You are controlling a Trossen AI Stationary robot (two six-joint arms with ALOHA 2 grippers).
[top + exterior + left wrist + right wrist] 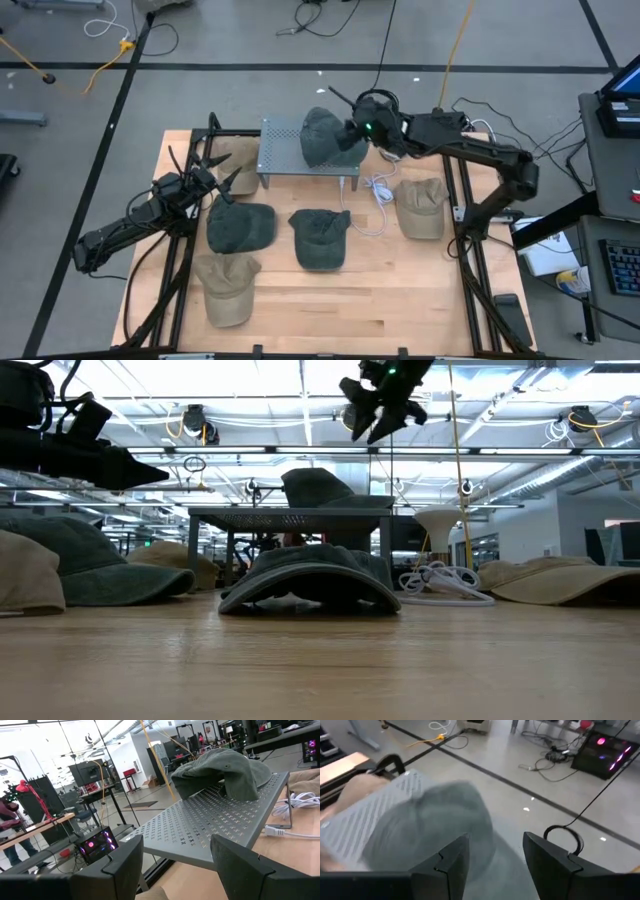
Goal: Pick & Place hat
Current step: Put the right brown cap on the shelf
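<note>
Green hat on shelf, beneath open right tool

A cap lies on the perforated shelf at the tabletop's back; five caps lie before it.

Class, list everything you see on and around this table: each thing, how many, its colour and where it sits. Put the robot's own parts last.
Dark green caps: three; one on the rack, two mid-table.
Tan caps: three; front left, right side, one beside the rack's left end.
Perforated metal rack: one, grey, table's far middle.
Cable: one, white, right of the rack.
Table: one, light wood.
Left gripper: open, left of the rack.
Right gripper: open, above the racked cap.
</note>
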